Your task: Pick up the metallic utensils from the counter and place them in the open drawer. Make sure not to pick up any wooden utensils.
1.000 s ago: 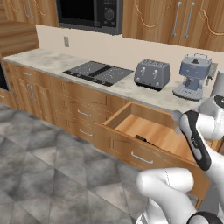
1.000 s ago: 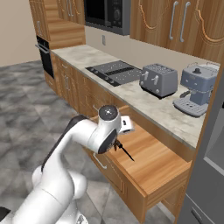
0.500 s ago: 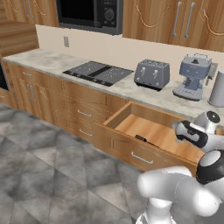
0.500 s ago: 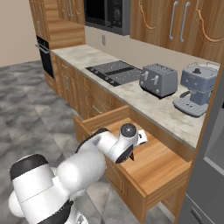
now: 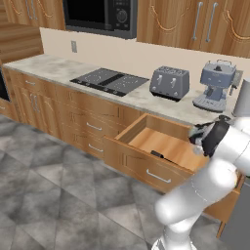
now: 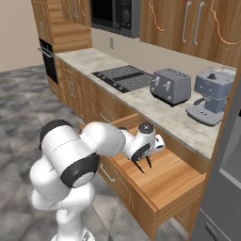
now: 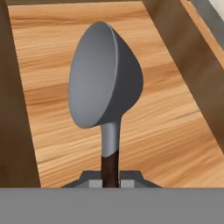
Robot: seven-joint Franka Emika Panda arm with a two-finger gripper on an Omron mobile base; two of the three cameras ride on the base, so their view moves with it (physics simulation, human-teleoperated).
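Metal head and dark stem: the metallic utensil (image 7: 105, 83) in the claw (image 7: 111, 179) looks stiff, light and top-heavy. It has a smooth grey spoon-shaped bowl on a thin dark handle. The claw is closed on that handle a short way below the grey neck, and the bowl sticks far out ahead of the fingers. With so narrow and slick a stem, I judge it could pivot or slip if swung fast. A hold nearer the bowl, on the grey metal, would steady it better. It should not be fragile, so a short drop onto wood ought to do no harm.

The held piece hangs over the light floor of the open drawer (image 7: 52, 131), between its two side walls and not touching the boards. In the right base view the claw (image 6: 142, 161) points down over the drawer (image 6: 174, 179), nearer the rear wall than the front panel.

Count: one utensil gripped, and one second dark utensil (image 5: 162, 156) lying flat on the drawer floor just behind the front wall. That makes two metal pieces at the drawer. On the counter (image 5: 146, 100) above stand one toaster (image 5: 169, 83) and one coffee machine (image 5: 215, 85), with one stovetop (image 5: 110, 80) set into it.
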